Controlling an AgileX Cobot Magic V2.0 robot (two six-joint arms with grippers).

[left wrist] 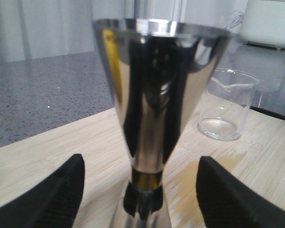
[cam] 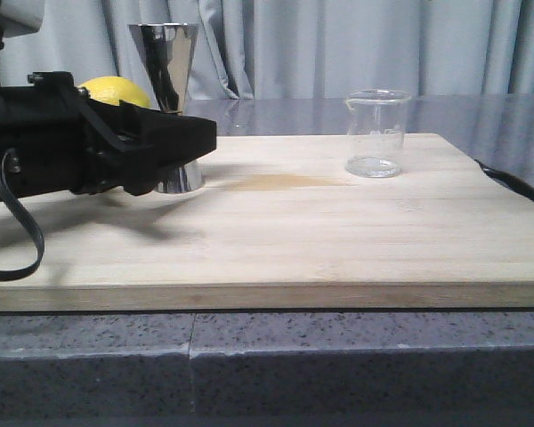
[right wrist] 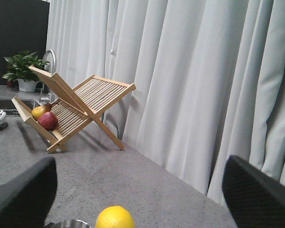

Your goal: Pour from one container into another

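Steel jigger (cam: pixel 167 98), hourglass-shaped with a gold band at its waist, standing upright on the left part of the wooden cutting board (cam: pixel 276 249); its long axis is vertical. Left gripper (left wrist: pixel 141 190), level from the left, is opening to let go of the jigger, jaws spread wide to either side of the waist, not touching it. Glass beaker (cam: pixel 376 133) stands upright toward the board's right, well apart from the jigger, and appears nearly empty. Right gripper (right wrist: pixel 137 190), jaws likewise spread and holding nothing, faces the curtain; the front view does not show it. A lemon (cam: pixel 116 91) lies behind the left arm. Judged: the left arm is nearer the jigger; the beaker stays where it is.
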